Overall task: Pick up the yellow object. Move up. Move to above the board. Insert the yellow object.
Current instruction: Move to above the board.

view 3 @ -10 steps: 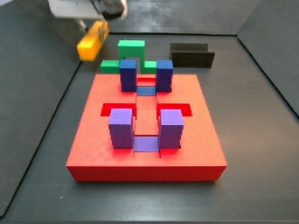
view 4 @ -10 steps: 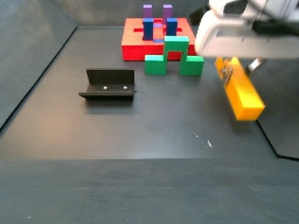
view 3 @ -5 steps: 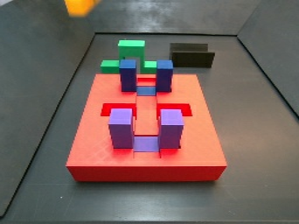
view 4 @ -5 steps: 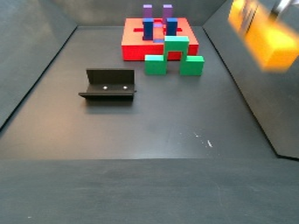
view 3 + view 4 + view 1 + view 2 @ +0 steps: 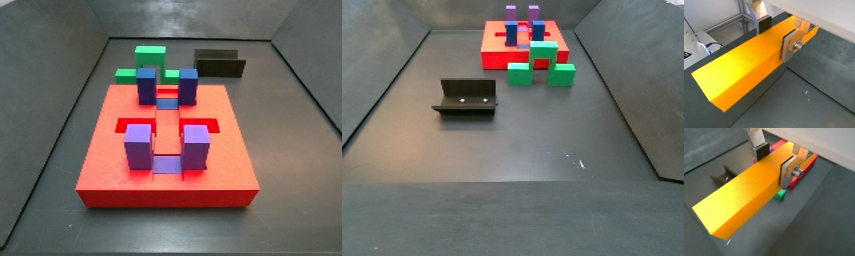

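Yellow object point(image 5: 744, 70) clamped (midair) — gripper point(image 5: 777, 35).

fixture point(image 5: 466, 97) on floor, green blocks point(image 5: 544, 60) nr red board

Robot lab: dark test enclosure, fixture point(image 5: 465, 97).

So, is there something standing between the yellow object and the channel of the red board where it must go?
The gripper holds the yellow object high. Green blocks stand against the board; its central channel looks clear between the posts.
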